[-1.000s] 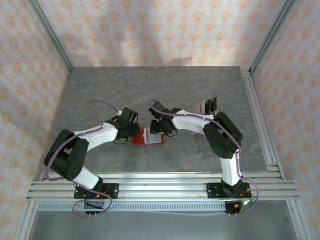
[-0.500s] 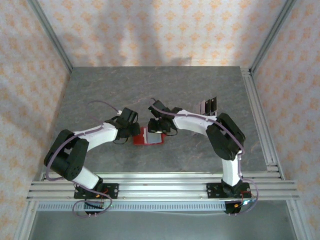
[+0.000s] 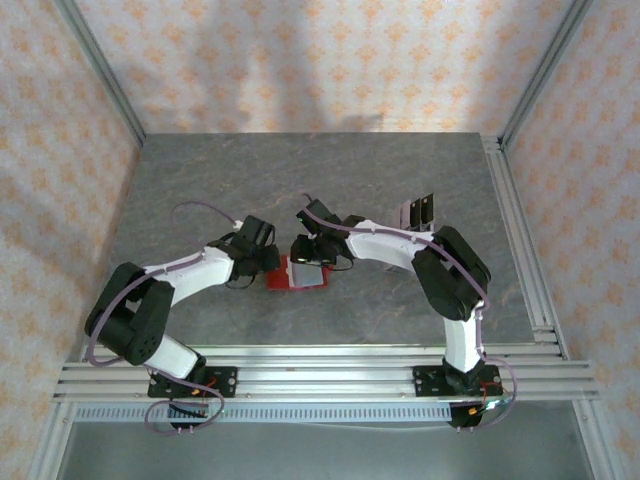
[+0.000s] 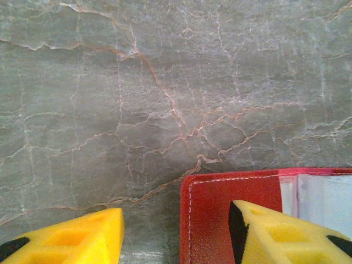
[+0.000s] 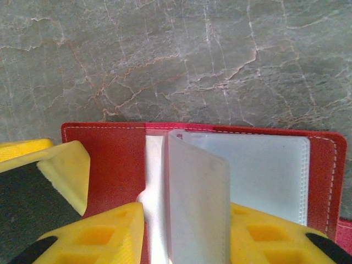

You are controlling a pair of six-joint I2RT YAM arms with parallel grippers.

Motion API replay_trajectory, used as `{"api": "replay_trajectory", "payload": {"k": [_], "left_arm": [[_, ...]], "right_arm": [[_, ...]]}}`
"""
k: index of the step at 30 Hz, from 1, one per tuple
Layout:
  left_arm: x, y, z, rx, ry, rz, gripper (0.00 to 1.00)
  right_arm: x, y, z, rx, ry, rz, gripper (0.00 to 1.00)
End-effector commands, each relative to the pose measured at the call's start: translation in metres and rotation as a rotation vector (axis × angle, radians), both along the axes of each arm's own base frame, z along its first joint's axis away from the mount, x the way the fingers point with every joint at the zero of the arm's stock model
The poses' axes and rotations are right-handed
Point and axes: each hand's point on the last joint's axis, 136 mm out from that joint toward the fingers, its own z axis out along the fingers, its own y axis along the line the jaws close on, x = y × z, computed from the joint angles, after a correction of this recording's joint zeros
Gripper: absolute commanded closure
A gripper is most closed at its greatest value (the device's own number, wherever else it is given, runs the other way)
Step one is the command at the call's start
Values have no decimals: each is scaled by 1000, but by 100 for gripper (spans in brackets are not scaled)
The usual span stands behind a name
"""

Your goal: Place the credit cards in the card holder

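A: Where was the card holder (image 5: 118,159) at that point?

B: Flat and open on the surface (image 4: 165,82), right between my two arms, pale lining up.

A: And why was your left claw (image 4: 176,220) spread like that?

B: It was open, jaws apart, straddling the holder's left edge. One finger was on the red cover, the other beside it over bare stone. My read: a pin, so the holder couldn't slide or fold shut.

A: The right claw (image 5: 187,220)?

B: Partly closed around a plastic leaf (image 5: 198,181) inside the holder. It stood loose between the fingers, the leaf lifted off the lining. That would open a pocket's mouth, I judged.

A: Any card in hand?

B: None. The credit cards (image 3: 418,211), two dark shapes, sat side by side behind my right arm's elbow. So the slot was being readied, with no card in it that I could see. The risk: move away from the leaf to fetch a card and it flops back.
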Motion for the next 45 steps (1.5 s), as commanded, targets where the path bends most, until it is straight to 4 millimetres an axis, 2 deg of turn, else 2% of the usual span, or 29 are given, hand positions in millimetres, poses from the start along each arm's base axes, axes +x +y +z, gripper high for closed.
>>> {"api": "replay_trajectory", "payload": {"k": [1,9,15,18,21,26,28,32,38,41,45], "left_arm": [[-5,12,8,40,-19,23,45],[-16,49,28,57,-75,183,43],[-23,72,33,34,-86,270,42],[-21,75,40,19,-92,271,42],[-18,72,45,9,-94,256,42],[-15,67,53,-13,-99,241,42],[-13,66,56,-16,-102,235,42],[-14,63,57,-22,-97,213,42],[-13,51,59,-68,-100,155,42],[-10,43,60,-102,-103,133,42],[-4,29,61,-123,-98,89,42]], "right_arm": [[-1,7,21,67,-20,-4,61],[-3,21,24,129,11,0,61],[-8,45,22,166,40,27,61],[-13,60,19,172,57,49,61],[-18,72,6,150,85,63,60],[-20,75,-24,90,145,59,58],[-19,76,-22,90,141,63,57],[-18,80,3,132,107,92,54],[-15,69,51,194,12,76,50],[-14,52,54,179,-7,50,50],[-15,25,40,132,2,17,54]]}}
